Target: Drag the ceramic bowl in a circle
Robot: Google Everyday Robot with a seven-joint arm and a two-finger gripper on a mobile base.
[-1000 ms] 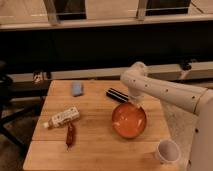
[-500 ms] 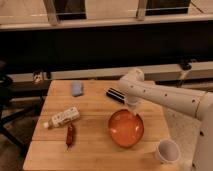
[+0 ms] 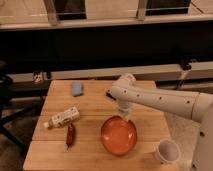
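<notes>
Your claw (image 3: 125,116), grip impossible to tell, has dragged the ceramic bowl (image 3: 119,136) by its far rim nearer and leftward, so the circle seems underway.

You've got a plain orange bowl (image 3: 119,135), no pattern. Your gripper (image 3: 125,116), cream-white like the arm (image 3: 160,101), sits at the bowl's 12 o'clock rim. The table (image 3: 95,107) is light tan wood with plank lines. From the bowl: pale blue block (image 3: 76,88) at 11, off-white bottle (image 3: 62,118) at 10, dark red stick (image 3: 70,135) at 9, white cup (image 3: 167,151) at 4.
</notes>
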